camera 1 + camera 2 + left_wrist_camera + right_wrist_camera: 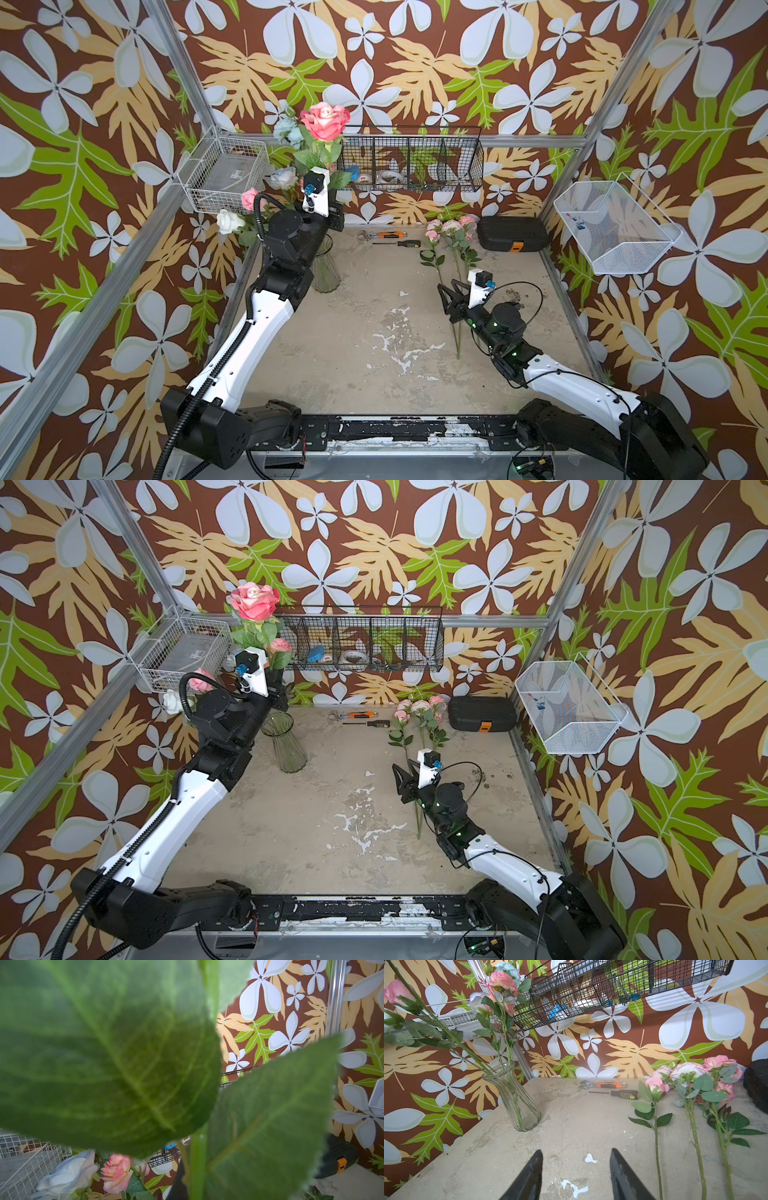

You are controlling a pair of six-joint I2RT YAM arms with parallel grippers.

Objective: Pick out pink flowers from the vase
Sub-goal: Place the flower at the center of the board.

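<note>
Since the big pink rose (326, 120) stood bolt upright at 12 o'clock from the left gripper (336, 216), which was clamped on its vertical stem, that arm clearly owned the move. It hung over the vase (326, 270) at 10 o'clock on the table (353, 332). Coral petals, broad leaves. Three pink flowers (451, 228) lay flat at 1 o'clock beside the right gripper (576, 1153), jaws apart, holding nothing.

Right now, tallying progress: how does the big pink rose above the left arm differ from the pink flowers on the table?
The big pink rose stands upright, well above the vase; the pink flowers on the table lie flat. The rose is one large bloom; those are several smaller ones. Both are pink with green leafy stems.
</note>
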